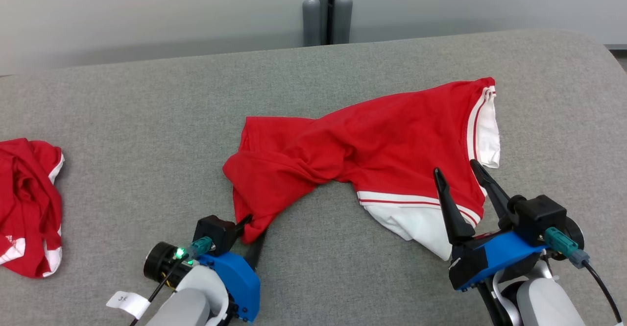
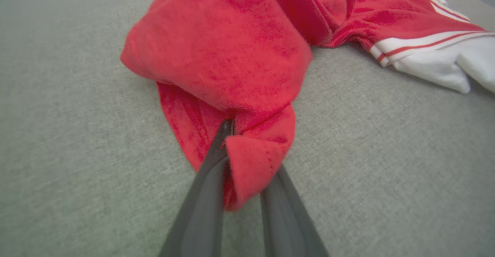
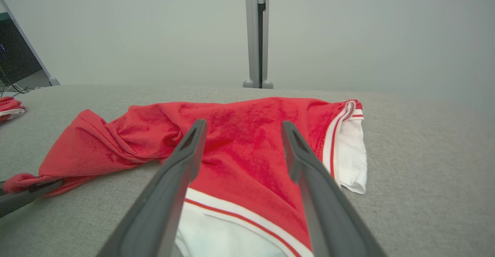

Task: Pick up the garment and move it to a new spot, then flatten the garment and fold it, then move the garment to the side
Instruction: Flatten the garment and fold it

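The red garment [image 1: 372,144] lies crumpled mid-tabletop [image 1: 147,120], its 7 o'clock corner between the partly open, opening jaws of the left gripper [image 1: 251,225], while the right gripper [image 1: 455,167] hovers at 4 o'clock over the white-trimmed edge, jaws spread wide, holding nothing.

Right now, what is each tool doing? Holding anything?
Left tool: partly open and opening, around a corner of the red garment.
Right tool: open, holding nothing, over the garment.
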